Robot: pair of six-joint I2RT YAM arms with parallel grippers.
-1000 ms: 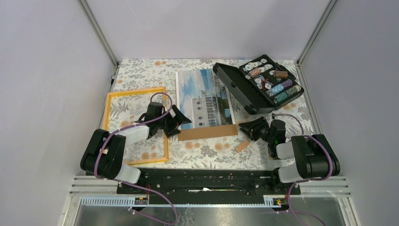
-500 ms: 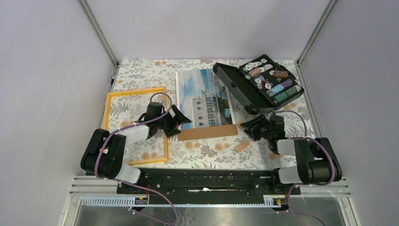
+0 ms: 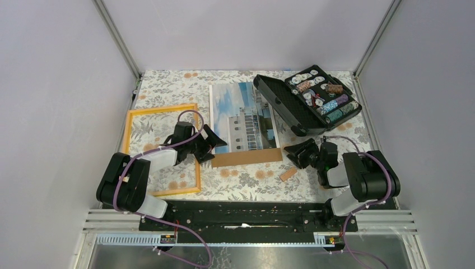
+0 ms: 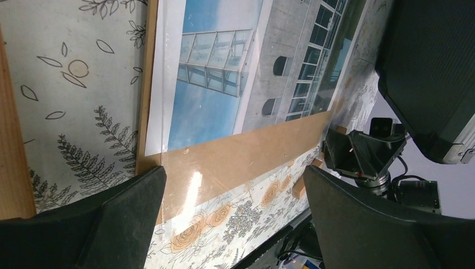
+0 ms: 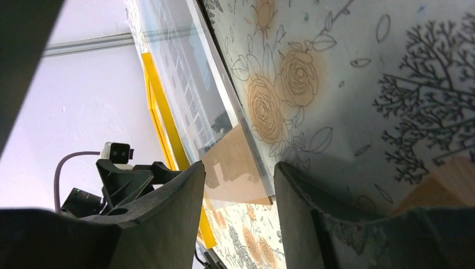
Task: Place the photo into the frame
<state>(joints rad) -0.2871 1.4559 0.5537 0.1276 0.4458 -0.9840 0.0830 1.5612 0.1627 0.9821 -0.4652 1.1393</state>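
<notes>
1. Step in hand (judged): approach for the pick. The photo (image 3: 242, 115) is not yet in the frame (image 3: 163, 108). It lies face up on a brown backing board (image 3: 249, 157) at mid-table, just right of the frame, and the board's near strip is left uncovered.
2. Left gripper (image 3: 215, 149) is low at the near-left corner of photo and board, with the jaws spread wide and nothing held. In the left wrist view that corner is seen between the fingers (image 4: 129, 218).
3. Right gripper (image 3: 291, 156) is low at the board's near-right corner. The jaws are parted, though less widely, and are empty.
4. Next move (judged): one print edge has to be lifted off the board and pinched, the board being left behind. The sheet then has to be carried left and squared inside the frame border. The fit looks tight, so corner alignment will matter.
5. A glossy sheen is seen over print and board. A clear sheet lies on top.
6. In the way: the open black case (image 3: 291, 106) of chips (image 3: 327, 98). Its lid appears to overlap the photo's far-right edge, but whether it rests on the print cannot be told. A drag to the left could snag there.
7. A small brown block (image 3: 288, 174) lies on the floral cloth (image 3: 241, 182) near the right gripper, clear of the path.
</notes>
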